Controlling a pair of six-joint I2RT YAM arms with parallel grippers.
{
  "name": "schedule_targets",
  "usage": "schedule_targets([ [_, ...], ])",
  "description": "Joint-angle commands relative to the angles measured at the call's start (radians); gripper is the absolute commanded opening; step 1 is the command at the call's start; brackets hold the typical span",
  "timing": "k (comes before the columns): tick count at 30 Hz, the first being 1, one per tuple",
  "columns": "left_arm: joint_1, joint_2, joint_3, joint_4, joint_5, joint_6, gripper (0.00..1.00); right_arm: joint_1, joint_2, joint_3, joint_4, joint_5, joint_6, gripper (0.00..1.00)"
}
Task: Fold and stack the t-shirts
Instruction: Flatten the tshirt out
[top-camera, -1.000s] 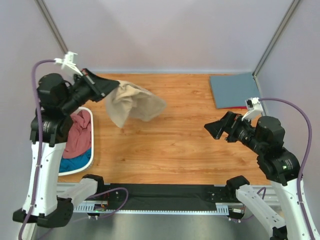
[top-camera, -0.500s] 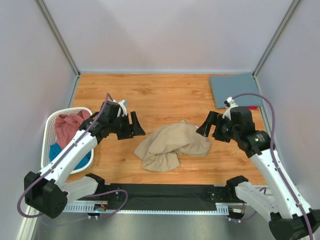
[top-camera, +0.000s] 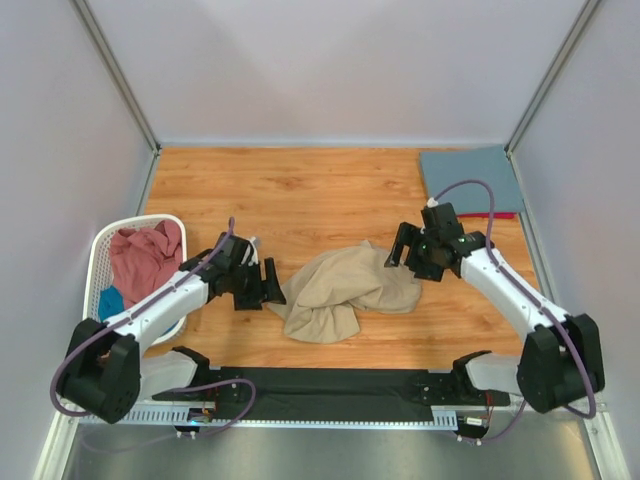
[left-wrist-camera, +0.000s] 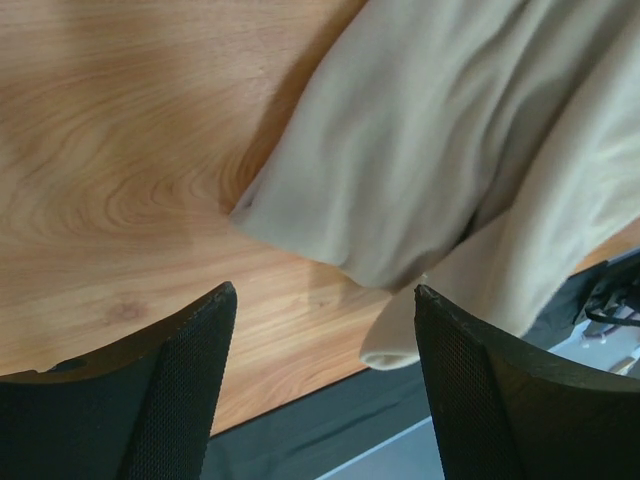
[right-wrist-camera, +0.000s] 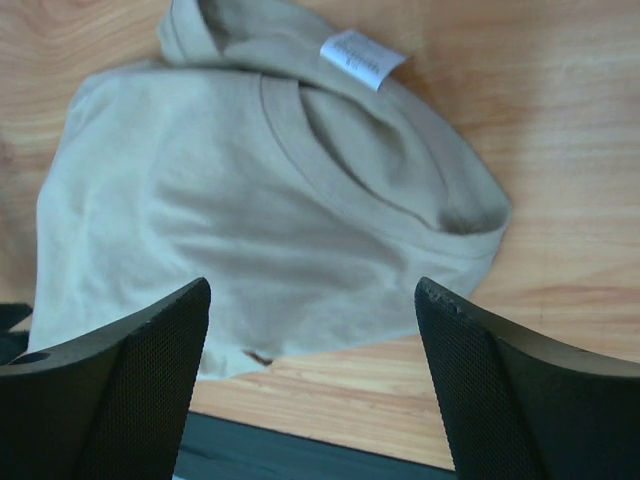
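A tan t-shirt (top-camera: 340, 290) lies crumpled on the wooden table near the front edge. Its white neck label (right-wrist-camera: 362, 58) and collar show in the right wrist view. My left gripper (top-camera: 270, 285) sits low at the shirt's left edge, open, with nothing between its fingers (left-wrist-camera: 180, 370); the tan t-shirt (left-wrist-camera: 450, 150) lies just ahead of them. My right gripper (top-camera: 400, 250) hovers at the shirt's right side, open and empty, over the tan t-shirt (right-wrist-camera: 270, 220). A folded slate blue t-shirt (top-camera: 470, 180) rests at the back right on a red one (top-camera: 505, 215).
A white slatted laundry basket (top-camera: 100, 250) stands at the left, holding a dusty pink shirt (top-camera: 145, 260) and a teal one (top-camera: 110, 300). A black strip (top-camera: 320, 385) runs along the table's front edge. Grey walls enclose the table.
The left gripper carried the tan shirt from high at the back left down to the table and let it go. Both arms have lowered and closed in on the shirt's two sides.
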Motion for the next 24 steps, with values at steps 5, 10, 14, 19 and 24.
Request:
schedule_targets([
  [5, -0.007, 0.107, 0.001, 0.126, -0.015, -0.004, 0.77, -0.020, 0.228, 0.147, 0.096, 0.099, -0.118, 0.84],
  [10, -0.007, 0.170, -0.011, 0.157, -0.021, -0.010, 0.73, -0.029, 0.308, 0.138, 0.174, 0.080, -0.165, 0.84],
  [14, -0.009, 0.203, 0.003, 0.180, -0.028, -0.024, 0.52, -0.033, 0.367, 0.134, 0.231, 0.094, -0.198, 0.84],
  [19, -0.009, 0.246, 0.119, 0.109, -0.026, 0.004, 0.00, -0.039, 0.411, 0.150, 0.236, 0.108, -0.179, 0.67],
  [24, -0.009, 0.216, 0.294, -0.056, -0.155, 0.068, 0.00, -0.039, 0.289, 0.124, 0.240, 0.185, -0.175, 0.25],
])
